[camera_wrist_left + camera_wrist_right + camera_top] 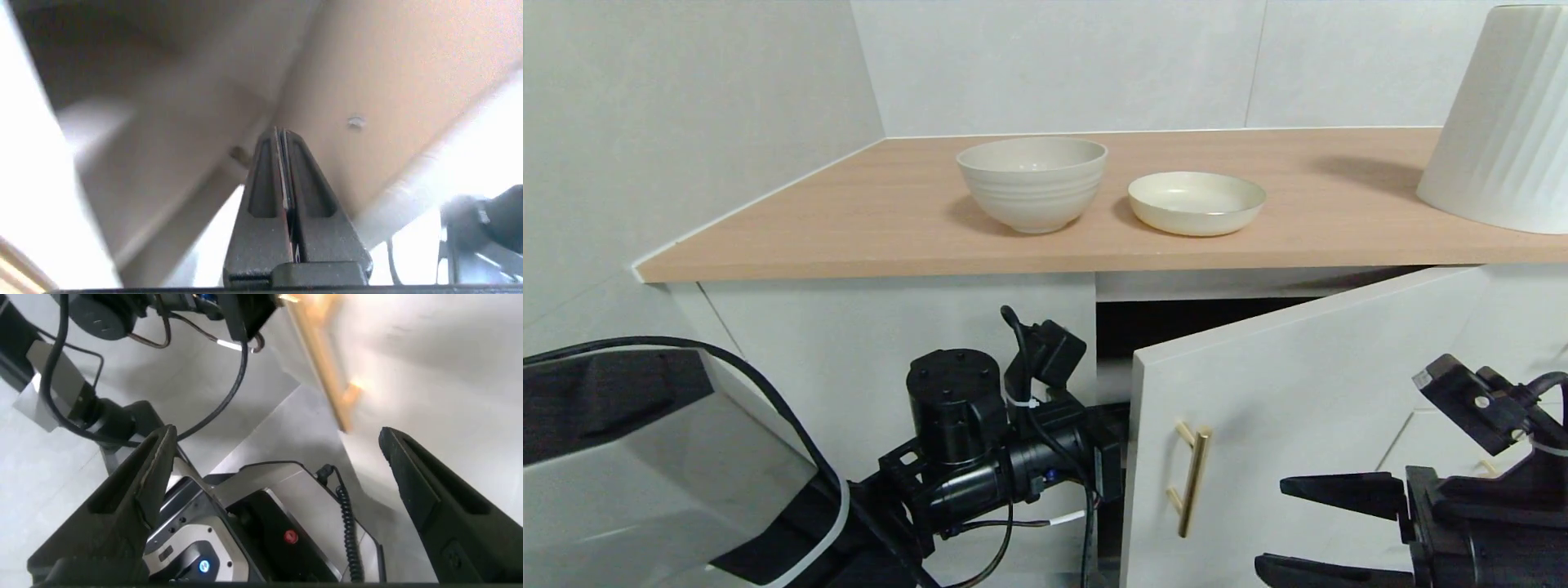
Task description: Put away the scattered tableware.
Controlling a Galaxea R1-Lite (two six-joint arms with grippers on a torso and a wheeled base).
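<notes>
You have a wooden countertop [849, 220] running into a wall corner at the far left; its front edge overhangs white cabinets.

Below it, one cabinet door [1298, 384] stands ajar, with its free edge swung out toward you and a dark gap showing along its top. The neighbouring cabinet front [890, 343] on the left is flush and closed.

A tall white ribbed object [1503, 122] sits at the far right of the countertop, well apart from the tableware.

The tableware consists of two pieces, both upright on the countertop near its middle:
- The cream ribbed bowl [1032, 181] is set back from the front edge, with bare wood on its left as far as the wall.
- The shallow cream dish [1196, 202] is just beside the bowl on its right. The two do not touch, and bare wood lies between the dish and the ribbed object.

The right gripper [1270, 527] is low in front of the open door, just right of the gold bar handle [1194, 478]. Its fingers are spread wide and hold nothing. The right wrist view shows that handle [323, 351] beyond the fingertips, not between them.

The left gripper [278, 143] has its fingers pressed together with nothing held. The left arm sits low — at the door's free edge, below the countertop.
</notes>
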